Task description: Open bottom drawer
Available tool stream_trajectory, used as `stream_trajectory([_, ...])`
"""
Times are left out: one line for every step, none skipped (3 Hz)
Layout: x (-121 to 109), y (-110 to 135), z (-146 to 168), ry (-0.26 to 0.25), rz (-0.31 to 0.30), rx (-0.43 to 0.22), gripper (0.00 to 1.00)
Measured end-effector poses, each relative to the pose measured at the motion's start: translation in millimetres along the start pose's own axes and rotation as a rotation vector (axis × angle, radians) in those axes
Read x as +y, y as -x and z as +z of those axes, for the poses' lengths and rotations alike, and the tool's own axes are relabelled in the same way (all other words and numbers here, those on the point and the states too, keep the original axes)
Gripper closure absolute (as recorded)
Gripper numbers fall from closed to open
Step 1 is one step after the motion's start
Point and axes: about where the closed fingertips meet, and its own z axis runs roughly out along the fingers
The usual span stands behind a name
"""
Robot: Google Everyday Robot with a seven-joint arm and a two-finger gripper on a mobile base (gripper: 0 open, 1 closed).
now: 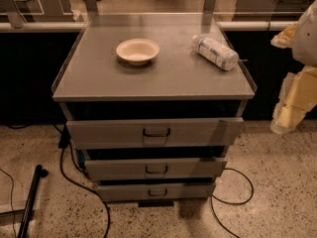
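The grey metal cabinet (99,78) has three drawers stacked under its top. The bottom drawer (119,192) is the narrowest and shortest front, low near the floor, with a small dark pull handle (157,192). A dark gap shows above its front, and its inside is hidden. The mid-sized front (114,169) and the widest top front (109,132) sit above it. My gripper (283,124) hangs at the right edge of the view, right of the cabinet well above the top drawer's height. It is well apart from the bottom drawer and touches nothing.
A white bowl (137,50) and a plastic bottle (215,52) lying on its side rest on the cabinet top. Black cables (74,180) run over the speckled floor on both sides of the cabinet. A black pole (29,200) lies at the lower left.
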Motion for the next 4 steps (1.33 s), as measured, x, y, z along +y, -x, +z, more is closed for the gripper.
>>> stream_trajectory([0.0,0.0,0.0,0.0,0.0,0.0,0.0])
stream_trajectory([-0.3,-4.5,21.1,0.014,0.016,-0.01,0.0])
stream_trajectory([4.6,-12.7,62.0,0.017,0.003,-0.106,0.0])
stream_trajectory([15.5,-13.5,87.9,0.013,-0.033,-0.208,0.0])
